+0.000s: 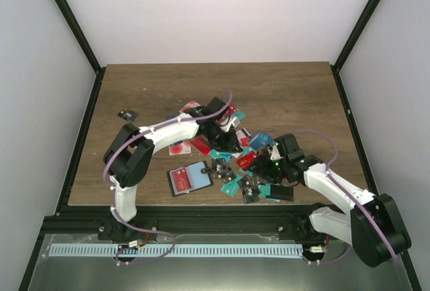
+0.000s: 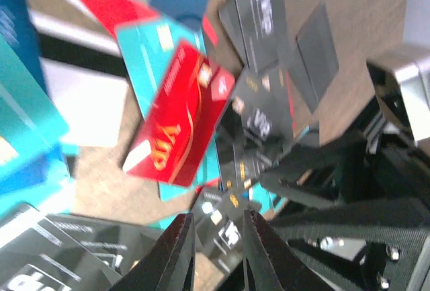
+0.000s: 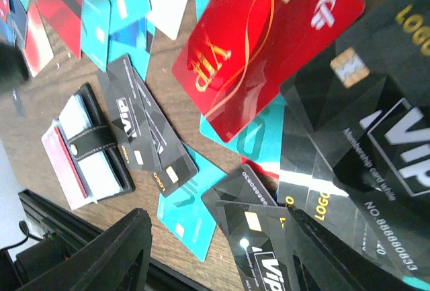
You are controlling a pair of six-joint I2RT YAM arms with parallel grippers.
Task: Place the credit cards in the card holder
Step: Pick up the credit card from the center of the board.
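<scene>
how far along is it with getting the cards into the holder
Early. Done: the card holder lies open with what looks like a red card in it. In hand: nothing clearly; the right fingers stand open above the pile, and the left fingers show a narrow gap with no card plainly between them. Left: most credit cards lie scattered across the table.

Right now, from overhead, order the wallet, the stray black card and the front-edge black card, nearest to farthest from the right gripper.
1. Front-edge black card, just left of the right gripper.
2. Wallet, near the front edge, farther left.
3. Stray black card, alone at the far left.
</scene>
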